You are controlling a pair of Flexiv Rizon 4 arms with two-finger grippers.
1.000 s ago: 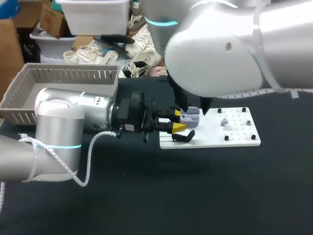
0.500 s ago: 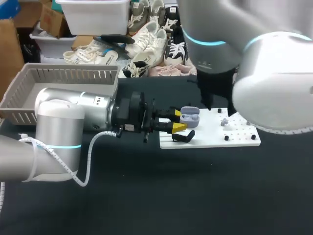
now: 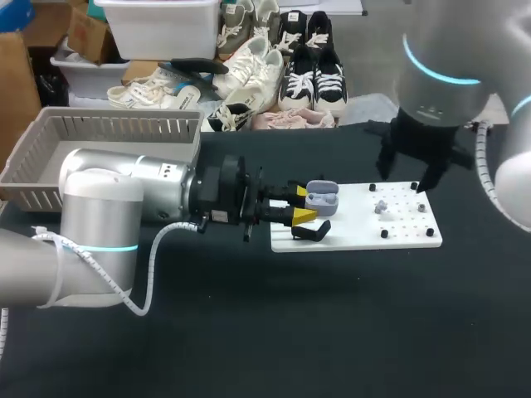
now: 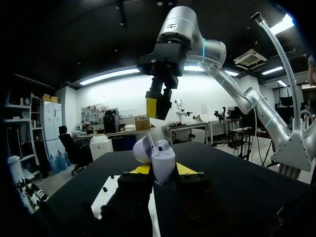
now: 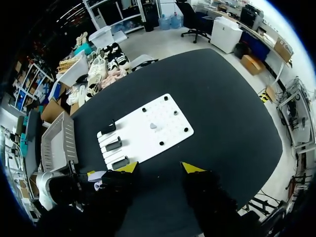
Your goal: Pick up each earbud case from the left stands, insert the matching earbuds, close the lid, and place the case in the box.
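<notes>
We are looking at a counter [image 3: 249, 332] that is showing a black, matt, cloth-like top across the lower frame. At centre right, the white board [image 3: 357, 228] is reading as smooth, matt plastic. The earbud case [image 3: 321, 199] is gleaming as pale lilac, glossy plastic with a smooth shell. In the upper left, the basket [image 3: 50, 141] is showing dull grey slatted plastic. Our left arm [image 3: 124, 186] and right arm [image 3: 440, 50] are wearing smooth, satin silver shells; metal or paint, we are not telling which. The left claw [image 3: 303, 205] is showing matt black fingers with yellow tips, and a shiny white cable [image 3: 152, 282] is hanging by the arm.
</notes>
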